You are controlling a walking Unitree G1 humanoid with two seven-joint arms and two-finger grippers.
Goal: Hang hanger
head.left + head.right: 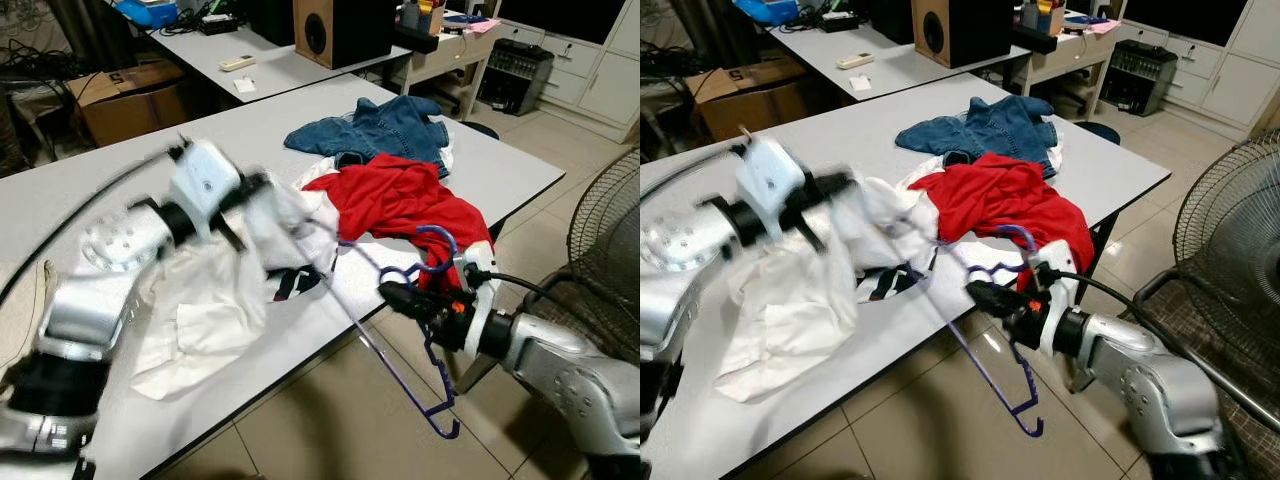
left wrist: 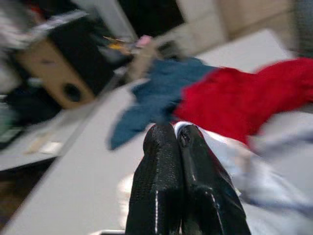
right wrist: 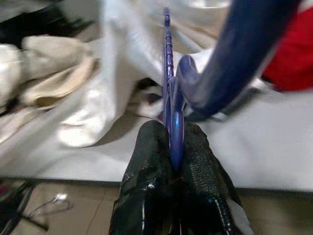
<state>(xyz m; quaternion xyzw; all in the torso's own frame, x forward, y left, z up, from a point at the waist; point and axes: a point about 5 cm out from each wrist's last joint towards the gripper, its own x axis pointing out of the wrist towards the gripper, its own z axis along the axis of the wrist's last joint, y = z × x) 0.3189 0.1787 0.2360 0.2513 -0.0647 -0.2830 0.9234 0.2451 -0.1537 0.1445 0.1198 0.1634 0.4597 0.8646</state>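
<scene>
- We take the grey tabletop [image 1: 300, 110] as our landmark, and begin at its left end, where our left tool [image 2: 173, 139] is raised above the rumpled white cloth garment [image 1: 205, 310] lying there. The arm is blurred in the head views. In the left wrist view its two black fingers are pressed together with nothing we can make out between them, though white cloth sits just beyond the tips.
- Near the middle of the tabletop lies the crumpled red cloth garment [image 1: 400, 200], with the folded blue denim garment [image 1: 385, 130] behind it, towards the far edge.
- The thin purple wire hanger [image 1: 395, 370] hangs off the near edge of the tabletop. One end runs up towards the white garment, and the other dips below the edge over the tiled floor.
- Off the near edge to the right, our right tool [image 3: 173, 142] is pinching the hanger close under its hook.
- We judge that the step in hand is working the hanger and the white garment together or apart; we cannot tell which. The next move calls for a steady hold on the right while the left manages the cloth.
- The right wrist view shows the pinch on the purple wire plainly, which the head views leave small. The head views give the hanger's full run, and a wire fan guard [image 1: 605, 230] beyond the tabletop's right end.
</scene>
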